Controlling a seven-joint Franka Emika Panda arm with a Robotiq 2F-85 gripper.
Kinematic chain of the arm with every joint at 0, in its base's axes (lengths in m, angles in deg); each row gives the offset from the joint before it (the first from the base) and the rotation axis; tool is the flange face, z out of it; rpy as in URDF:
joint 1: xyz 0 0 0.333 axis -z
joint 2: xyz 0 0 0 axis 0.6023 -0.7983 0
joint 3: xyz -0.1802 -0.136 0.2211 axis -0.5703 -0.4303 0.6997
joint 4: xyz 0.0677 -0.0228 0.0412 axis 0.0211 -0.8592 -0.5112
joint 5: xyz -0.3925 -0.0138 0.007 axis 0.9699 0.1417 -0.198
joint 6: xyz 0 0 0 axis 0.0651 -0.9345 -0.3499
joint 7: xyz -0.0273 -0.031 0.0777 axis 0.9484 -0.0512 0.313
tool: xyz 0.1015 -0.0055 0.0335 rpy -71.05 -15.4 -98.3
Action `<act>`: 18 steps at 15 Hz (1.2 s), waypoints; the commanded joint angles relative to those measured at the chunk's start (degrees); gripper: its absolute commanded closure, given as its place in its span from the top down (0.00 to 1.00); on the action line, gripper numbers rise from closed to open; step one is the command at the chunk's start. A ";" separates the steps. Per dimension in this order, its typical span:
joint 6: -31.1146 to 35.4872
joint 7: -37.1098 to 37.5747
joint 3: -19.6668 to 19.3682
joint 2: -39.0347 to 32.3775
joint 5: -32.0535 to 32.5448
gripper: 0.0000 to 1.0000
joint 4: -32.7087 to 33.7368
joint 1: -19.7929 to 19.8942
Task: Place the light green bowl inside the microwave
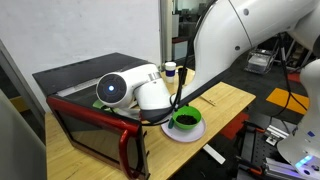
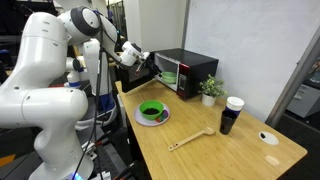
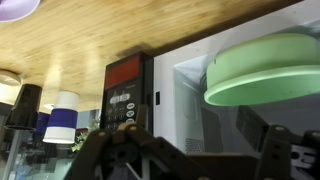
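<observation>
Wrist view, picture flipped, table (image 3: 90,35) at the top. We see the gripper (image 3: 190,150) with its fingers (image 3: 108,152) spread wide. Nothing sits between them and they touch nothing we can make out. The light green bowl (image 3: 265,70) is ahead of the fingers, inside the white cavity of the microwave (image 3: 200,110), clear of both. Its base points at the cavity floor, but contact is unclear. The black control panel (image 3: 128,88) is just beside the opening.

In an exterior view, the arm (image 1: 150,92) reaches over the open red-trimmed door (image 1: 95,135) into the microwave (image 1: 80,75). The arm blocks the tool and the light green bowl, so we cannot tell the jaw opening here. The dark green bowl (image 1: 185,119) sits on a white plate (image 1: 185,133) on the table (image 1: 230,100), near the door.

In an exterior view, the arm (image 2: 125,50) ends at the microwave (image 2: 195,65) front. The tool is too small for us to read its jaws, but we can make out the light green bowl inside. The dark green bowl (image 2: 152,110) on its plate is near the microwave. A potted plant (image 2: 210,90), black cup (image 2: 231,117) and wooden spoon (image 2: 190,140) stand further along the table.
</observation>
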 commanded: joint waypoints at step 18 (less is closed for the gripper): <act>10.61 -5.66 35.55 25.85 -7.74 0.88 -22.16 36.94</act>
